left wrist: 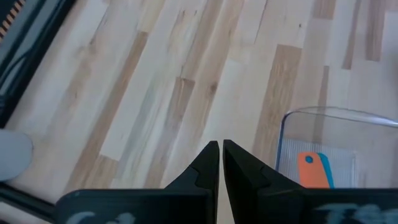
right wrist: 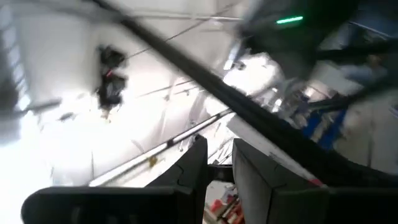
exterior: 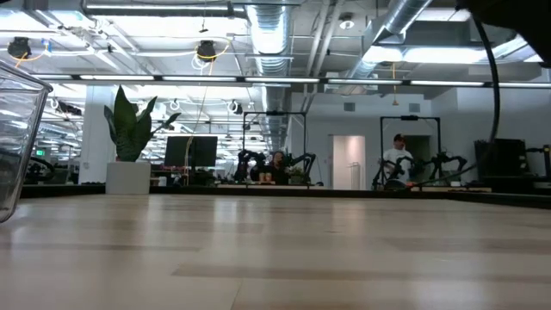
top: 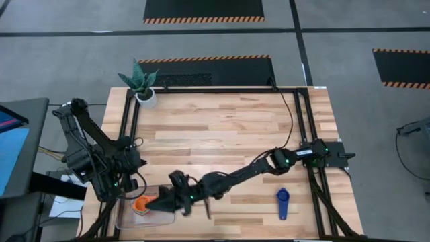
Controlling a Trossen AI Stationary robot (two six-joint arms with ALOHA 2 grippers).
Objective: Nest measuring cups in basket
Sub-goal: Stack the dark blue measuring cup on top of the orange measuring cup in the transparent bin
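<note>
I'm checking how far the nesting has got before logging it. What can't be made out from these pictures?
- How many measuring cups are in the basket: in the high view the right gripper covers all but an orange-red patch.
- Whether that gripper holds a cup: its right wrist view is motion-blurred.
- The dark blue cup: missing from the low view.
- The basket in the left wrist view: cut off by the picture's edge and the left gripper.

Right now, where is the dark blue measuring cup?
In the high view the dark blue measuring cup lies on the table near its front edge, on the right side, alone, well apart from the basket.
</note>
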